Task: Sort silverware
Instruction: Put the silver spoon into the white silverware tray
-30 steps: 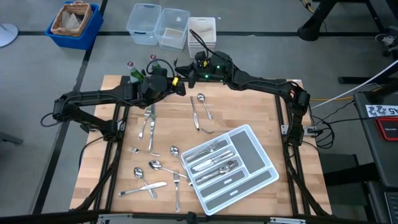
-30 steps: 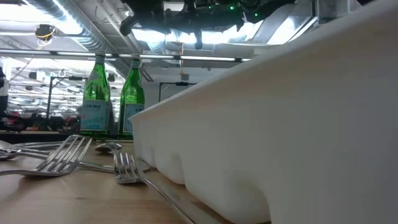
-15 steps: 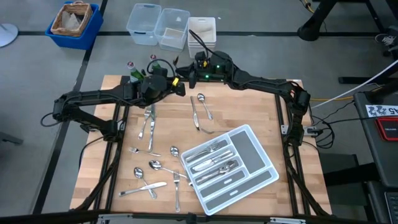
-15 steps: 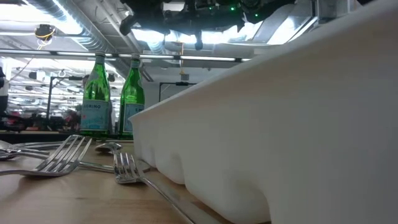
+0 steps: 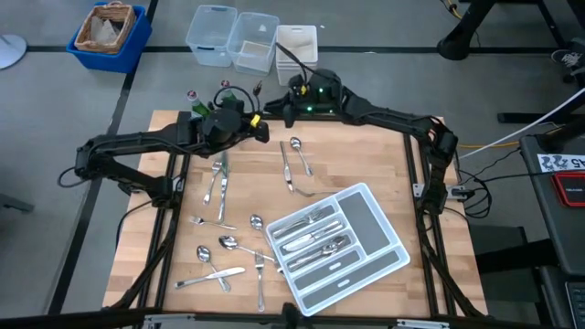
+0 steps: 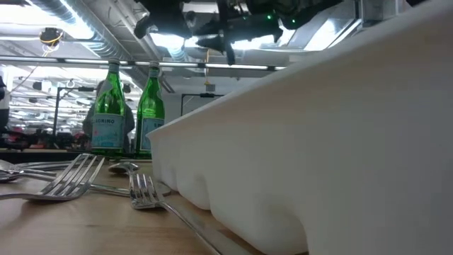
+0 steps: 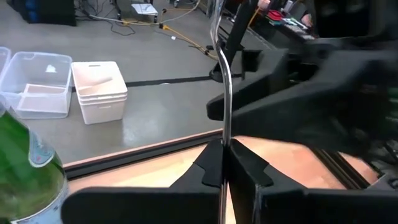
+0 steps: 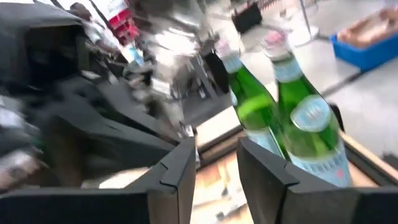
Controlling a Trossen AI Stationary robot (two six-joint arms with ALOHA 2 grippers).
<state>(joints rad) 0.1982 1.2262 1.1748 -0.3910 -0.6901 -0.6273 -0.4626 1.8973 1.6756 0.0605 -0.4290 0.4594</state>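
Observation:
My left gripper is shut on one piece of silverware, a slim shiny shaft. It is high above the table's far edge in the high view. My right gripper is open just beyond it, with nothing between its fingers. Several forks, spoons and knives lie flat on the wooden table, and a spoon lies farther right. More pieces lie in the compartments of the white divided tray. My left gripper pinches the piece's lower shaft between its two fingers. The fingers come about level from the table's left and lie across the shaft. The shaft stands roughly upright above the fingertips, lifted clear of the table. Which kind of piece it is I cannot tell.
Two green glass bottles stand at the table's far left corner, close to both grippers. Clear and white bins and a blue basket sit on the floor beyond the far edge. Bare wood shows at the table's right side.
My right gripper has drawn back a little toward the table's far right, away from my left gripper. The piece of silverware stays in my left gripper, high above the far edge.

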